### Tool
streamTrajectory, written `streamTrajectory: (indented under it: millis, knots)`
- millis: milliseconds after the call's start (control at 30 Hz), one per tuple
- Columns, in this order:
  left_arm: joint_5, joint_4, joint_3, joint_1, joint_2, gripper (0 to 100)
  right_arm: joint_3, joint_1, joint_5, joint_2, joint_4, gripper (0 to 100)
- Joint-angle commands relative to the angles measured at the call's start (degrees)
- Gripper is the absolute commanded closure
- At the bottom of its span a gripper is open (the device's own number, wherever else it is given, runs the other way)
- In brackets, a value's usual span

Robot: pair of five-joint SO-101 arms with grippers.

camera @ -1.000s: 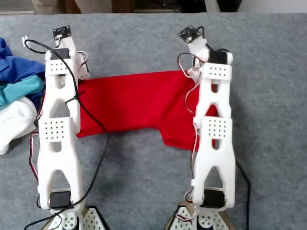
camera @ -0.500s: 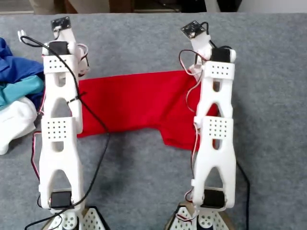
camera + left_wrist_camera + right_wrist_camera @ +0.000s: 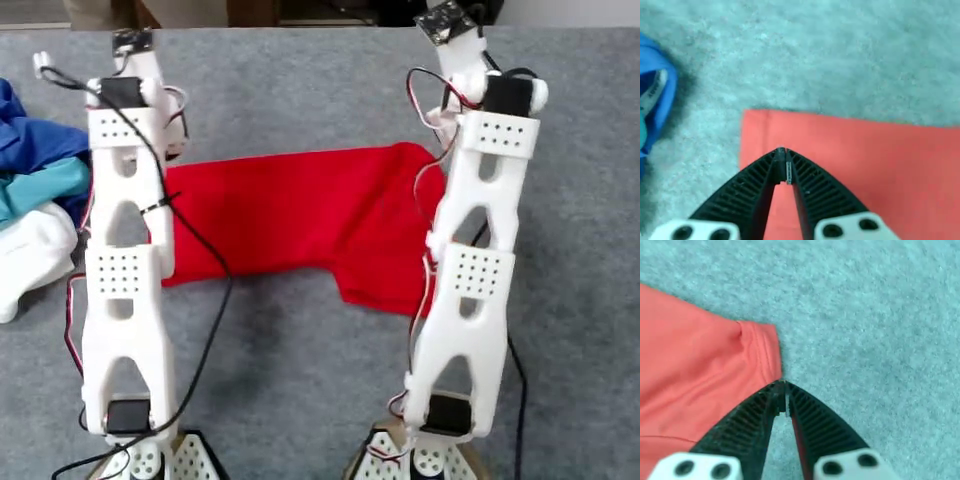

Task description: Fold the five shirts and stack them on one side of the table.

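Observation:
A red shirt [image 3: 290, 215] lies spread across the middle of the grey table [image 3: 300, 90], with one sleeve hanging toward the front right. My left arm [image 3: 125, 200] reaches over its left end. In the left wrist view my left gripper [image 3: 783, 156] is shut, its tips hanging just above the red shirt [image 3: 865, 165] just inside the far left corner. My right arm [image 3: 480, 230] stretches over the right end. My right gripper [image 3: 785, 390] is shut and empty, raised above the table by the right edge of the red shirt [image 3: 695, 355].
A heap of loose shirts sits at the table's left edge: blue [image 3: 35, 145], teal [image 3: 45, 185] and white [image 3: 30, 250]. The blue one [image 3: 655, 95] lies close to my left gripper. Bare grey table stretches behind and to the right of the red shirt.
My right arm has swung right and toward the back, its empty gripper rising clear of the shirt. The left arm reached slightly farther back; the shirt's left edge stayed put.

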Motion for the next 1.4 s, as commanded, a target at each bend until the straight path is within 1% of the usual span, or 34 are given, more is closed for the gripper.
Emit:
streamTrajectory:
  millis: [0,133,233,333,433,500,633,733,800,900,1000,1200,1367]
  knots:
    - [-0.6,0.8,11.0,3.3,-10.9,98,-2.1,1.1,-0.4,-4.6,1.1,99.2]
    - [-0.7,0.1,23.2,2.8,-19.2,98,-1.9,1.4,-1.6,-4.8,1.3,99.2]
    - [-0.7,-1.2,28.4,1.8,-20.7,98,3.2,1.8,-2.4,-7.8,1.5,99.2]
    - [-0.4,-5.2,32.4,1.7,-20.0,98,16.7,1.9,-2.8,-15.9,1.3,99.2]
    - [0.2,-10.0,34.9,2.1,-20.3,98,32.9,1.9,-1.9,-26.1,1.0,99.2]
    - [1.0,-11.5,35.3,2.7,-20.3,98,42.6,1.8,-0.6,-31.9,-0.5,99.2]
    - [0.9,-12.4,36.3,2.5,-19.7,98,62.1,2.3,-0.5,-40.0,-9.1,99.2]
    - [1.0,-17.3,40.6,1.8,-19.7,98,77.5,2.3,-0.5,-45.1,-17.7,99.2]
    - [1.3,-20.9,43.3,0.7,-19.7,98,86.8,1.9,-0.5,-47.9,-24.7,99.2]
    - [4.9,-23.6,44.5,0.0,-19.8,98,98.7,1.8,-0.7,-48.8,-37.2,99.2]
    - [6.3,-25.1,45.1,0.1,-19.8,98,102.6,1.7,-2.5,-47.6,-43.1,99.2]
    - [7.3,-24.8,45.6,0.4,-19.7,98,100.2,1.6,-3.0,-46.3,-45.1,99.2]
    - [7.0,-28.3,50.3,0.5,-19.7,98,99.6,2.2,-2.5,-41.1,-44.0,99.2]
